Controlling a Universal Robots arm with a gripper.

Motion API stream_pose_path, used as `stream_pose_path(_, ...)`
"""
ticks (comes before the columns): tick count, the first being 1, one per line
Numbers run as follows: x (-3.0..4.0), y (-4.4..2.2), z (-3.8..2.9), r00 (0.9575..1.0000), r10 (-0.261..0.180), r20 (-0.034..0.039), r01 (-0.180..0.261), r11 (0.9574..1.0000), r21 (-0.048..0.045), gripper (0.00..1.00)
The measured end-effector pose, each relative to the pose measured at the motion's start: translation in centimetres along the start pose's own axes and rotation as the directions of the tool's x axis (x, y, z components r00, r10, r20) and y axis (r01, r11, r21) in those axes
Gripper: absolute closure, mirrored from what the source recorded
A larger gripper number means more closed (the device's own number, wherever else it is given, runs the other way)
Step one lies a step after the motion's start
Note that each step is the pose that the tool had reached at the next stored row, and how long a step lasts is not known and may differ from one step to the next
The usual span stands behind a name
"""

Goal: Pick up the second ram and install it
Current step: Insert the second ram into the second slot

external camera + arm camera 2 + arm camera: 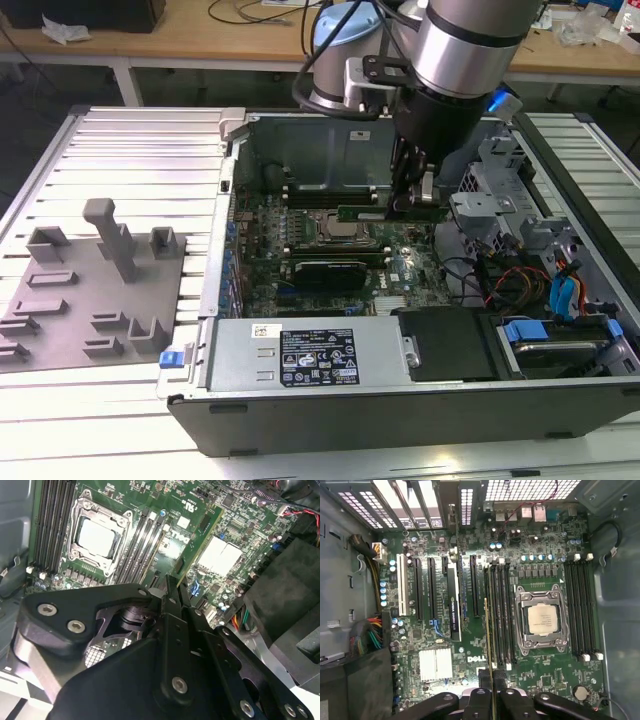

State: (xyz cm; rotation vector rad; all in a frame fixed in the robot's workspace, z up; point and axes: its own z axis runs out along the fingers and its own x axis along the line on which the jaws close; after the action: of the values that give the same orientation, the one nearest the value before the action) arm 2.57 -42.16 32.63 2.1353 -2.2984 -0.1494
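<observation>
My gripper (pixel 418 207) is shut on the second ram (pixel 390 213), a thin dark green stick held level above the motherboard (pixel 405 265) inside the open computer case. The stick hangs just beyond the silver-framed CPU socket (pixel 335 232). In the first wrist view the ram (pixel 488 640) appears edge-on, running out from the gripper (pixel 492 694) over the black memory slots (pixel 502 610) beside the CPU socket (pixel 540 620). In the second wrist view the ram (pixel 202 537) slants away from the gripper (pixel 175 587), over the board between the slots next to the socket (pixel 97 537) and the white heatsink.
A grey fixture (pixel 90 290) with upright blocks lies on the ribbed table at the exterior view's left. The power supply (pixel 300 355) lines the case's near side. A drive cage (pixel 500 200) and loose cables (pixel 520 280) crowd the exterior view's right. Black expansion slots (pixel 430 590) lie beside the memory slots.
</observation>
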Motion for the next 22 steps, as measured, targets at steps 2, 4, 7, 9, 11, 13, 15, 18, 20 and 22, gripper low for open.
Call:
stream_pose_path(2, 0.01, -0.01, 0.10, 1.0000, 0.000, -0.0001, 0.000, 1.0000, 0.0000, 0.86)
stream_pose_path(4, 0.02, -0.01, 0.23, 1.0000, 0.000, 0.0000, 0.000, 1.0000, 0.0000, 0.86)
stream_pose_path(7, 0.04, -0.04, 0.60, 1.0000, 0.000, 0.0000, 0.000, 1.0000, 0.0000, 0.86)
stream_pose_path(9, 0.05, -0.06, 0.80, 1.0000, 0.000, -0.0001, 0.000, 1.0000, 0.0000, 0.86)
stream_pose_path(11, 0.07, -0.08, 1.13, 1.0000, 0.000, 0.0001, 0.000, 1.0000, 0.0000, 0.86)
stream_pose_path(13, 0.10, 0.02, 1.44, 1.0000, 0.000, 0.0016, 0.000, 1.0000, -0.0002, 0.86)
stream_pose_path(15, 0.07, 0.35, 1.54, 1.0000, 0.000, 0.0058, 0.000, 1.0000, -0.0004, 0.86)
stream_pose_path(18, -0.68, 1.22, 1.71, 1.0000, 0.000, 0.0067, 0.000, 1.0000, -0.0006, 0.86)
stream_pose_path(20, -1.23, 1.50, 1.80, 1.0000, 0.000, 0.0068, 0.000, 1.0000, -0.0005, 0.86)
stream_pose_path(22, -2.35, 1.71, 1.99, 1.0000, 0.000, 0.0069, 0.000, 1.0000, -0.0005, 0.86)
